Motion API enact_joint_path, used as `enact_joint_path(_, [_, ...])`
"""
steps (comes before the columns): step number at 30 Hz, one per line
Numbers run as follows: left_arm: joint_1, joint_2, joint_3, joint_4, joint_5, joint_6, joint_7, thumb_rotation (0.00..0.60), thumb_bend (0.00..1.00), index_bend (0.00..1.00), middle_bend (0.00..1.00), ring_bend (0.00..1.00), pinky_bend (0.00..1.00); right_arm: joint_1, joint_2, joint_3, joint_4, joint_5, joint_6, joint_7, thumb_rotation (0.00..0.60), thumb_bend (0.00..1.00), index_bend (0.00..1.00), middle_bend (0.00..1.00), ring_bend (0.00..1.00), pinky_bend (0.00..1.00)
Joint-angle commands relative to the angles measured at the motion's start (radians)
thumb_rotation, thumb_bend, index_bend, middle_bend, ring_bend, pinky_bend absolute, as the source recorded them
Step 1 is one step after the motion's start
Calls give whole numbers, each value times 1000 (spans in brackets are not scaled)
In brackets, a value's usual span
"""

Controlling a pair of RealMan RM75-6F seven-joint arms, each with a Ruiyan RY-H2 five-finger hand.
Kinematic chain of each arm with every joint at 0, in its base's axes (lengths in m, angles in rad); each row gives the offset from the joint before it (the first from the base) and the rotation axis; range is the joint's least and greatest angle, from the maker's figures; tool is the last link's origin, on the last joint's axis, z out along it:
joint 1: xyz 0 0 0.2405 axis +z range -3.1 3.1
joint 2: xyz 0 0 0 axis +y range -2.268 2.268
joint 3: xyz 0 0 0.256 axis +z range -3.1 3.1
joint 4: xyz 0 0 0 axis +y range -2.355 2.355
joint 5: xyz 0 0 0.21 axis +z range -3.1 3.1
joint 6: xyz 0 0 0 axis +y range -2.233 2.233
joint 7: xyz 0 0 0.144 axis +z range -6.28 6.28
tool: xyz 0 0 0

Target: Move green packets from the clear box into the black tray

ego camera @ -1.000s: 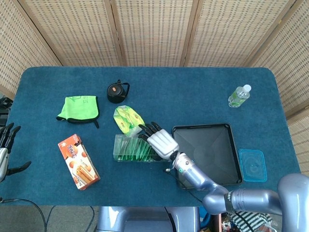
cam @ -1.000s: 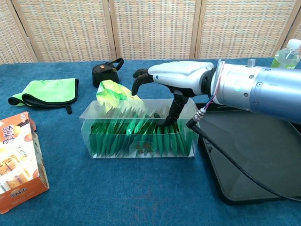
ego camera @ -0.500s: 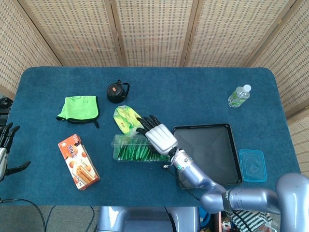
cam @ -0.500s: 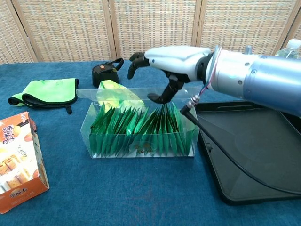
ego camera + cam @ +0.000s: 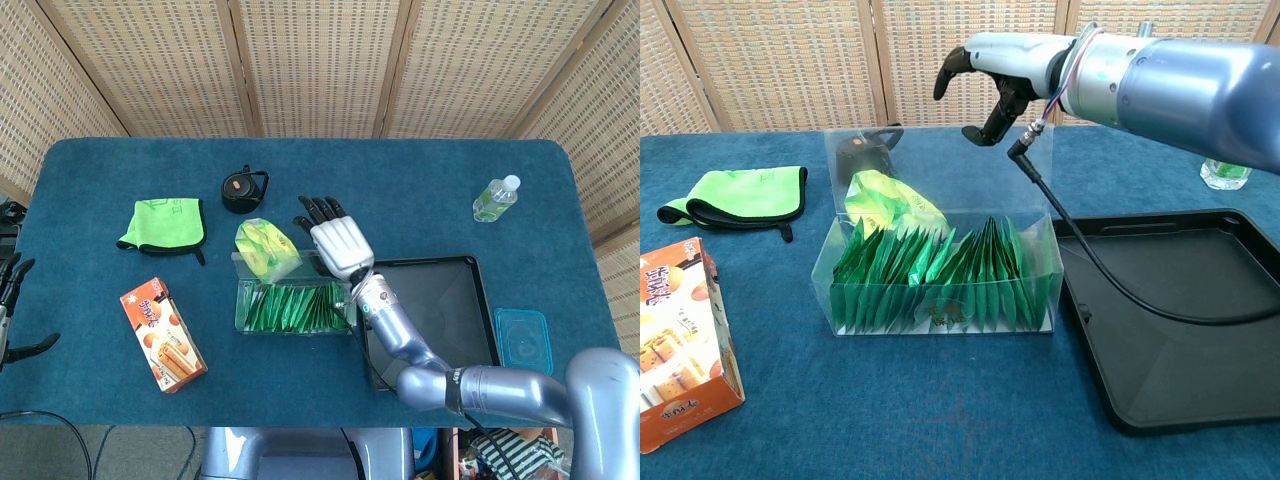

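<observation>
The clear box holds a row of upright green packets; in the head view the box lies just left of the black tray. A clear flap of the box stands upright behind the packets. My right hand hovers above the box with fingers apart and no packet in it, its thumb tip by the flap's top edge. In the head view the right hand sits over the box's far right corner. My left hand hangs open off the table's left edge. The black tray is bare.
A crumpled yellow-green bag lies behind the box. Left of it are a green cloth, a black pouch and an orange snack box. A bottle and a blue lid flank the tray. A cable hangs from the wrist.
My right hand has come up out of the box and back, without a packet. The clear flap has risen upright with it. The left hand stays put.
</observation>
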Motion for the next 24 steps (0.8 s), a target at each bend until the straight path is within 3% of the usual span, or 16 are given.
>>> enact_joint_path(1, [0, 2, 0, 1, 0, -2, -4, 600, 81, 0, 0, 0, 0, 19, -8, 4, 27, 50, 1, -25, 600, 637, 246, 0, 0, 0])
enact_joint_path(6, [-2, 4, 0, 3, -1, -6, -12, 600, 81, 0, 0, 0, 0, 35, -23, -9, 67, 103, 0, -48, 600, 637, 245, 0, 0, 0])
enact_joint_path(10, [-1, 6, -1, 4, -4, -7, -17, 600, 82, 0, 0, 0, 0, 32, -21, -13, 65, 81, 7, -26, 600, 637, 245, 0, 0, 0])
enact_joint_path(13, [-2, 6, -1, 5, -6, -9, -18, 600, 81, 0, 0, 0, 0, 19, -5, -29, 46, 11, 10, 4, 600, 616, 245, 0, 0, 0])
enact_joint_path(19, [-3, 6, 1, 4, -4, -12, -17, 600, 81, 0, 0, 0, 0, -23, 63, -105, -3, -179, -41, 88, 600, 437, 297, 0, 0, 0])
enact_joint_path(24, [-4, 4, 4, 1, 0, -14, -10, 600, 81, 0, 0, 0, 0, -57, 113, -176, -49, -296, -64, 119, 600, 427, 328, 0, 0, 0])
